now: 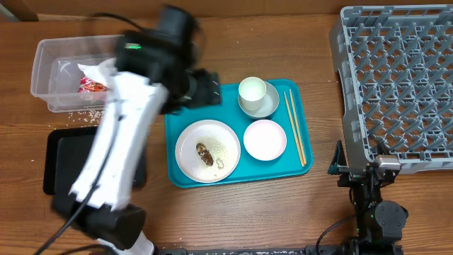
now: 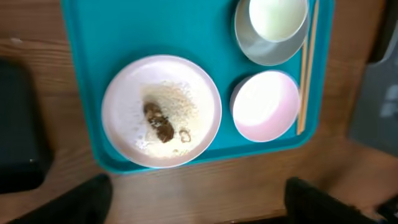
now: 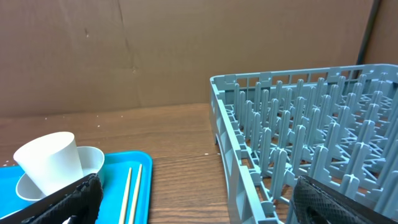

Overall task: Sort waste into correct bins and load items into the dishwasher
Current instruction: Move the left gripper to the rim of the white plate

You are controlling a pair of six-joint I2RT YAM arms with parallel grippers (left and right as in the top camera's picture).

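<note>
The round white plate (image 1: 207, 150) (image 2: 161, 112) lies on the teal tray (image 1: 185, 117) and carries white rice grains (image 2: 177, 99) and a brown lump (image 2: 159, 122). Beside it are the small white bowl (image 1: 265, 139) (image 2: 266, 104), the white cup (image 1: 252, 90) (image 3: 53, 162) in its grey-green bowl (image 1: 267, 103), and the wooden chopsticks (image 1: 294, 127) (image 3: 130, 193). My left gripper (image 1: 205, 88) (image 2: 199, 208) hovers over the tray's far left corner, open and empty. By the dishwasher rack (image 1: 396, 85) (image 3: 311, 143), my right gripper (image 1: 368, 170) (image 3: 199, 208) rests open and empty.
The clear tub (image 1: 49, 64) at the far left holds a crumpled napkin (image 1: 95, 71) and a red wrapper (image 1: 90, 86). Rice grains lie scattered on the table in front of it. The black tray (image 1: 60, 159) sits left of the teal tray, partly under my left arm.
</note>
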